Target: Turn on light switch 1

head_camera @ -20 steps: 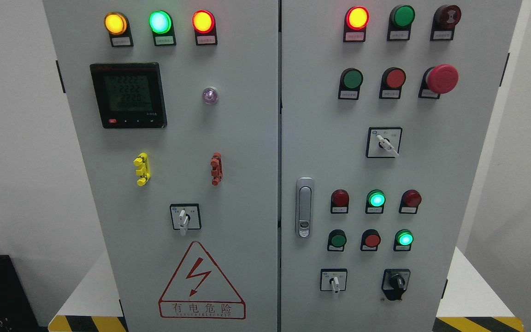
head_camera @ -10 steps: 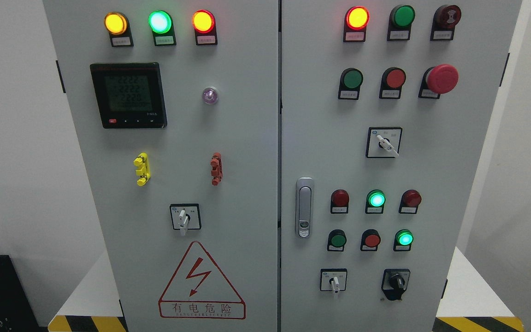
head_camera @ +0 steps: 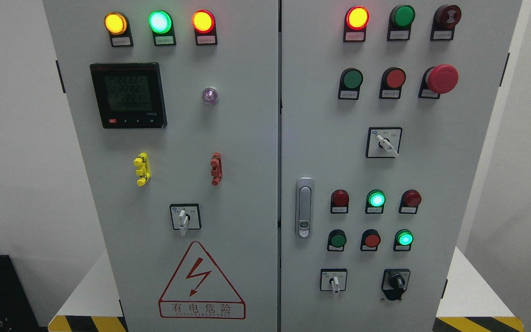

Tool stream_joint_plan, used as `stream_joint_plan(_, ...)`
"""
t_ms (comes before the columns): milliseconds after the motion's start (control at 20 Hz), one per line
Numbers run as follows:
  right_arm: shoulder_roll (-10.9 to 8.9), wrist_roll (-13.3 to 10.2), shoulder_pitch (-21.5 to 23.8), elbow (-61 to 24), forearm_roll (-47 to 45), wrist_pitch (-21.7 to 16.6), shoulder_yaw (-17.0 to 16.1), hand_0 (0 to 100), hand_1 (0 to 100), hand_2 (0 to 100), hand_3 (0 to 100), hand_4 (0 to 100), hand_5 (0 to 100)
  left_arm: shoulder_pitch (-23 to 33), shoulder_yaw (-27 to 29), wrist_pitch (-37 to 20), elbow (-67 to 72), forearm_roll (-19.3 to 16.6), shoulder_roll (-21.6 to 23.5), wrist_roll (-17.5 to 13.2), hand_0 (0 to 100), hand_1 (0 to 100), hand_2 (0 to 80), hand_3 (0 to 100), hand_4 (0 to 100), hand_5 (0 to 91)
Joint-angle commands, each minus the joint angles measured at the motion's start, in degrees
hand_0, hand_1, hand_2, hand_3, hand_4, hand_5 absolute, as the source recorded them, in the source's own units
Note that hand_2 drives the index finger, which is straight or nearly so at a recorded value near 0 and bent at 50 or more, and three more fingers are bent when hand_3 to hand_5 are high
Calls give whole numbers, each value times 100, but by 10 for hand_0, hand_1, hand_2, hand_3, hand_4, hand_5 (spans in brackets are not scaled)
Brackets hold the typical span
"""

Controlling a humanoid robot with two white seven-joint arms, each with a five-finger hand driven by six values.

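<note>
Grey cabinet [head_camera: 247, 138] faces the camera, green lamp [head_camera: 160, 21] lit.

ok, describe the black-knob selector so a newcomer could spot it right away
Start on the cabinet's right door, the one with the red mushroom button, and drop to its bottom row. The black-knob selector is the right-hand of two switches there; its neighbour has a white lever.

Cabinet front [head_camera: 247, 138] unblocked, bare metal btwn controls; red mushroom button [head_camera: 442, 78], door handle [head_camera: 304, 207] & yellow [head_camera: 141, 168] / red clips [head_camera: 216, 168] stick out
</note>
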Motion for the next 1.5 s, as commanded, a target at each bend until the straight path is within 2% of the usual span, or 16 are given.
stream_joint_plan(0,0,1,0,0,-141,-6,0,0,0,0,0,0,0,-483,-71,171,-1079,-25,-195,456,141,639,319,575,707,497)
stream_joint_plan(50,0,1,0,0,-141,3,0,0,0,0,0,0,0,-563,-80,171,-1079,-34,-195,589,121,669,334,607,736,535)
stream_joint_plan(200,0,1,0,0,-141,3,0,0,0,0,0,0,0,-721,-159,180,-1071,-43,-203,634,74,726,375,652,772,573)
stream_joint_plan(451,0,1,0,0,-141,3,0,0,0,0,0,0,0,-1143,-317,461,-1070,-52,-273,686,4,734,468,708,818,646)
stream_joint_plan(601,0,1,0,0,-141,3,0,0,0,0,0,0,0,-1371,-370,776,-1079,-25,-370,836,0,750,485,743,836,696)
stream_joint_plan(802,0,1,0,0,-141,-6,0,0,0,0,0,0,0,-1652,-379,1076,-1079,-25,-458,853,0,765,500,780,815,713)
stream_joint_plan(952,0,1,0,0,-141,3,0,0,0,0,0,0,0,-1776,-405,1199,-1079,-43,-485,1134,0,775,510,784,815,713)
stream_joint_plan(1453,0,1,0,0,-141,3,0,0,0,0,0,0,0,-2206,-484,1568,-1062,-60,-590,1390,0,784,541,814,828,714)
